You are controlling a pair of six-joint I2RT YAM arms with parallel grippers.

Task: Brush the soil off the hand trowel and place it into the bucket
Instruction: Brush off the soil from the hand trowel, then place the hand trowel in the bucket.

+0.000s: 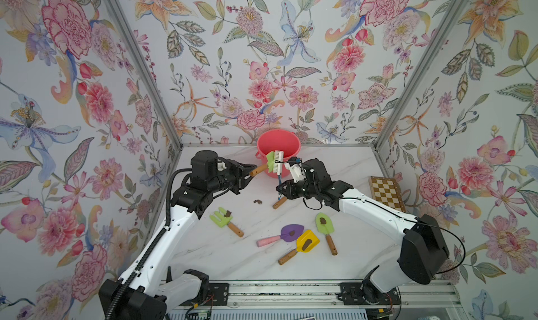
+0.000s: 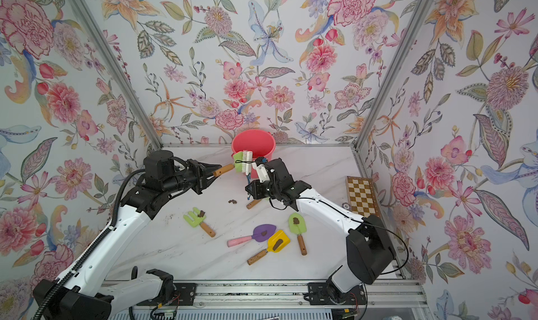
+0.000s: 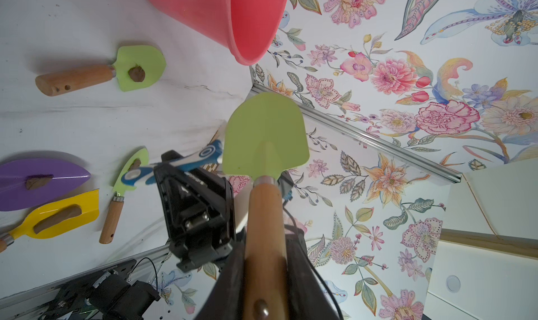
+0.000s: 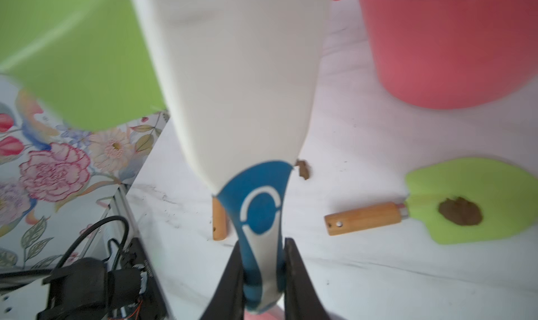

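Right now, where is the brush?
In both top views the brush stands upright in the right hand, just before the bucket at rear centre, bristles against the green trowel held by the left hand.

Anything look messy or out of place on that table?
Yes. A small dark brown soil lump lies loose on the white marble tabletop, and a brown-and-cream chessboard at its right edge seems unrelated to gardening.

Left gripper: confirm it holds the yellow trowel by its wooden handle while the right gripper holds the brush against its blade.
Wrong colour. The left gripper holds the green trowel, as the left wrist view shows; the yellow trowel lies on the table. The rest stands: wooden handle gripped, brush in the right gripper against the blade.
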